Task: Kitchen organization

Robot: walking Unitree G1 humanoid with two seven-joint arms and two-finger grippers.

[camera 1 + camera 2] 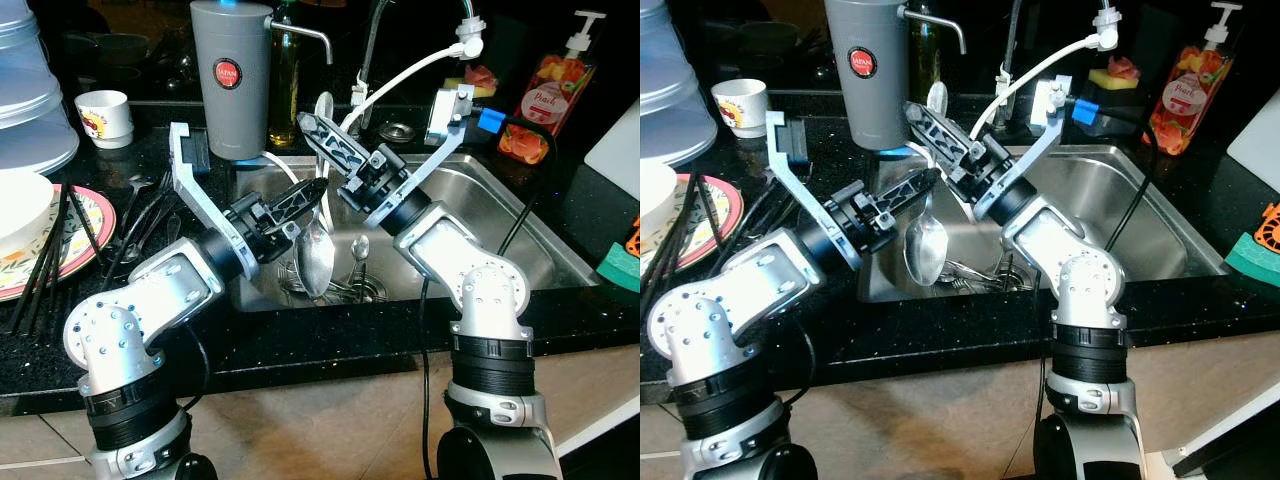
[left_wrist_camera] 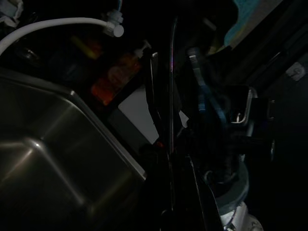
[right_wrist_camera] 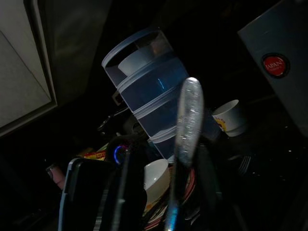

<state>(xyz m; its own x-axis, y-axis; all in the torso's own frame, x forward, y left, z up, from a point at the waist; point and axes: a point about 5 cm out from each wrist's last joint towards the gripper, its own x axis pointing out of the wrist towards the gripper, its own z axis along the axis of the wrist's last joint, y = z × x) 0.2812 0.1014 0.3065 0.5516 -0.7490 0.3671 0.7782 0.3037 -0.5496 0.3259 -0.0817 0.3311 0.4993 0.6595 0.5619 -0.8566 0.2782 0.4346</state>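
Left eye view: both grippers meet above the steel sink [image 1: 520, 235]. A large spoon [image 1: 316, 255] hangs bowl-down over the basin — the right gripper [image 1: 322, 135] is open around its handle, and the left gripper [image 1: 300, 200] reaches it lower down; whether those fingers clamp it cannot be told. More cutlery [image 1: 345, 285] lies by the drain. A grey thermos [image 1: 232, 80] and oil bottle [image 1: 285, 75] stand just behind — a white cup [image 1: 103, 117], stacked containers [image 1: 30, 90] and plate [image 1: 85, 235] lie left; a soap bottle [image 1: 550, 95] stands right.
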